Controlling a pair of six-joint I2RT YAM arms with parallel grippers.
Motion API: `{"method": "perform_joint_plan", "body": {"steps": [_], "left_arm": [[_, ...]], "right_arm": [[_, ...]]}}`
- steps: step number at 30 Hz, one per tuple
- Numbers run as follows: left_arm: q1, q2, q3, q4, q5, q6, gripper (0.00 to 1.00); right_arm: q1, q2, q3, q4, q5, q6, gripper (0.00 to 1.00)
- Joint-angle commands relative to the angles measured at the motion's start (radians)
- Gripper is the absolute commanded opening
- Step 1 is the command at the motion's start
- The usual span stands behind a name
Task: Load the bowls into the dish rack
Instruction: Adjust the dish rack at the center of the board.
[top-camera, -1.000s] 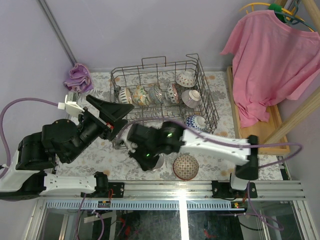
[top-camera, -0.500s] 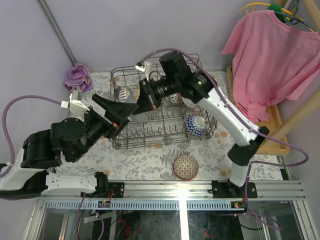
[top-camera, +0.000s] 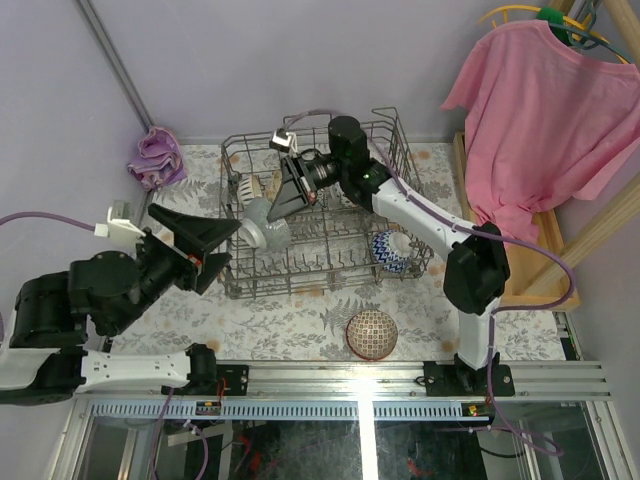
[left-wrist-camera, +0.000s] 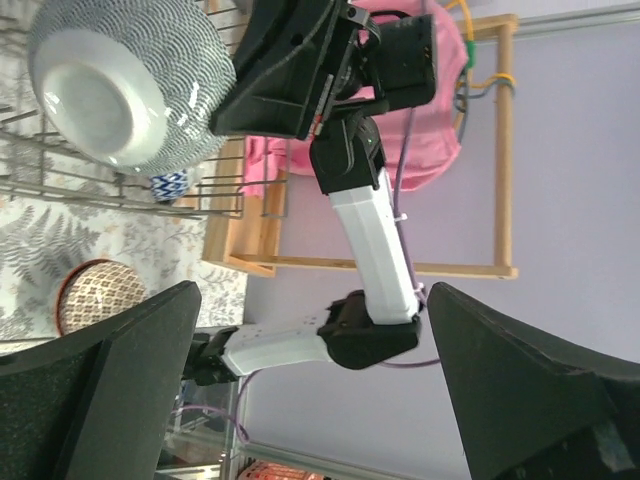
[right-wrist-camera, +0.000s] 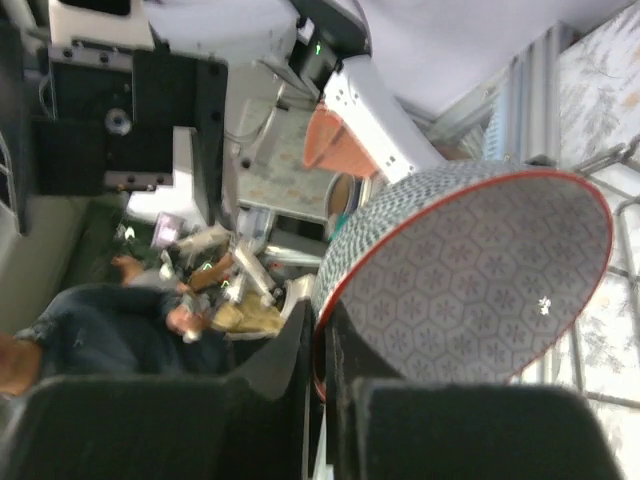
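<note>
My right gripper (top-camera: 272, 212) is shut on the rim of a grey patterned bowl (top-camera: 262, 228) with a red edge, held tilted over the left front part of the dish rack (top-camera: 410, 205). In the right wrist view the rim of this held bowl (right-wrist-camera: 470, 270) sits pinched between the fingers of the right gripper (right-wrist-camera: 322, 345). My left gripper (top-camera: 228, 248) stands open just left of the rack, with nothing between its fingers. From the left wrist, the held bowl (left-wrist-camera: 120, 85) shows its white foot. A blue bowl (top-camera: 392, 247) sits in the rack. A brown patterned bowl (top-camera: 371, 333) rests on the table.
A purple cloth (top-camera: 155, 156) lies at the back left corner. A pink shirt (top-camera: 535, 110) hangs over a wooden frame (top-camera: 545, 285) on the right. The right arm's wrist is held high above the rack. Another bowl (top-camera: 248, 186) stands at the rack's left end.
The right arm swung from the table's front up over the rack, carrying the grey bowl, which now hangs higher at the rack's left front. The left arm drew back to the left.
</note>
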Motion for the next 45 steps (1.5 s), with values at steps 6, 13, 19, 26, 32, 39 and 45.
{"method": "perform_joint_plan", "body": {"steps": [6, 13, 19, 26, 32, 39, 45], "left_arm": [[-0.005, 0.141, -0.013, -0.285, -0.051, -0.281, 0.92], [-0.003, 0.194, -0.169, -0.328, 0.088, -0.424, 0.88], [0.004, 0.234, -0.276, -0.328, 0.179, -0.469, 0.76], [0.077, 0.272, -0.386, -0.322, 0.246, -0.496, 0.65], [0.349, 0.351, -0.424, -0.127, 0.291, -0.22, 0.64], [0.516, 0.444, -0.425, -0.013, 0.336, -0.077, 0.56], [0.546, 0.457, -0.473, 0.019, 0.362, -0.074, 0.42]], "right_arm": [[-0.094, -0.259, 0.097, -0.761, 0.189, -0.56, 0.0], [-0.177, -0.397, 0.056, -0.86, 0.335, -0.615, 0.0], [-0.182, -0.418, 0.059, -0.875, 0.37, -0.611, 0.0], [-0.183, -0.419, 0.071, -0.856, 0.385, -0.563, 0.0], [-0.182, -0.435, 0.099, -0.93, 0.443, -0.562, 0.0], [-0.183, -0.461, 0.083, -0.961, 0.439, -0.552, 0.0], [-0.181, -0.461, 0.072, -0.958, 0.433, -0.547, 0.0]]}}
